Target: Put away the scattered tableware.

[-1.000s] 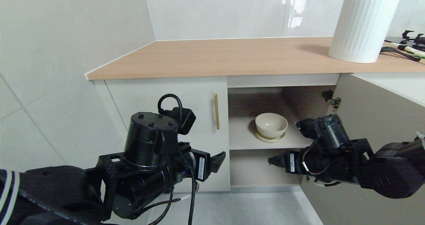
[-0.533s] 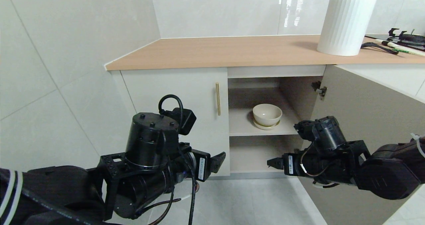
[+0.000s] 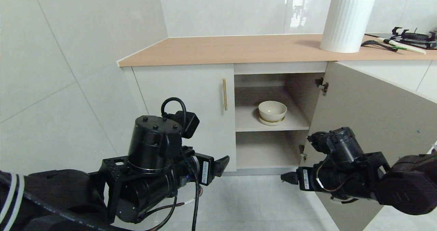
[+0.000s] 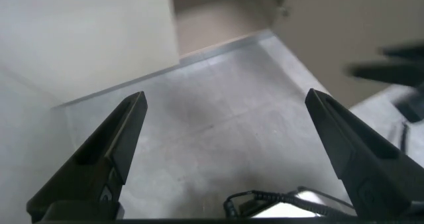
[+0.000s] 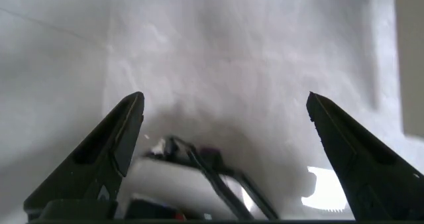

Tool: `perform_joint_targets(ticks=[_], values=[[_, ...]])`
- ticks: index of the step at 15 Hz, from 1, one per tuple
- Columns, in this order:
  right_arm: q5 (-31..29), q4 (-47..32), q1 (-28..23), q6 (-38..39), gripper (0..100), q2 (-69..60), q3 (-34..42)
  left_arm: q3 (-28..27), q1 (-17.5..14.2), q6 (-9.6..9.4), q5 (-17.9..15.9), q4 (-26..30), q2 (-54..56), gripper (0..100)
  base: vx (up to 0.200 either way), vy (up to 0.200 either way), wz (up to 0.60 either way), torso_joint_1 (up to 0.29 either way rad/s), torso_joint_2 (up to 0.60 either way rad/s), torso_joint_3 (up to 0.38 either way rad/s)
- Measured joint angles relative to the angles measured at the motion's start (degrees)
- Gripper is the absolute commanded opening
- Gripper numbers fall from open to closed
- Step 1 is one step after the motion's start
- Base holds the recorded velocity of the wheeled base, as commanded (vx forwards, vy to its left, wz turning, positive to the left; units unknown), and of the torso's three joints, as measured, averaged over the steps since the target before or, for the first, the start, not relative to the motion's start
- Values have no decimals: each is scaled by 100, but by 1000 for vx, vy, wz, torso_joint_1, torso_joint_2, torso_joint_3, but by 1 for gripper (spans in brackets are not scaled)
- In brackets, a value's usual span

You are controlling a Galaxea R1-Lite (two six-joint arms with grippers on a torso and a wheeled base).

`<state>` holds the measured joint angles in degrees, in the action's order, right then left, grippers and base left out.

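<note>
The left gripper point(image 4: 225, 98) and right gripper point(image 5: 225, 98) are spread wide and hold nothing, over grey floor tiles point(image 3: 259, 197) before the white open cabinet point(image 3: 273, 68). The cream ceramic bowl point(image 3: 272, 110) sits on a saucer point(image 3: 271, 123) on the cabinet's upper shelf, unmoved. The camera has backed away. The swung-out cabinet door point(image 3: 372, 121) is just beside the right gripper.

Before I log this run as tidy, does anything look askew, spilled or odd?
Nothing spilled or damaged. The bowl sits upright on a small plate on the upper shelf. The right cabinet door stands wide open, and a few utensils lie loose at the right end of the counter.
</note>
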<state>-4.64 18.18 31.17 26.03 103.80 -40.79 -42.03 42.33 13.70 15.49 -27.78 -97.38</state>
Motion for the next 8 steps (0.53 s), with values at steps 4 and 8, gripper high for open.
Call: perform_joint_targets(ticks=[4, 8], values=[[101, -883, 9, -28, 100, -775, 606, -7, -44, 4, -4, 4, -46, 100, 0, 0, 0, 0, 0, 0], [38, -901, -30, -71, 100, -1241, 1014, -2, -43, -16, 10, 4, -121, 100, 0, -50, 0, 1, 1, -2]])
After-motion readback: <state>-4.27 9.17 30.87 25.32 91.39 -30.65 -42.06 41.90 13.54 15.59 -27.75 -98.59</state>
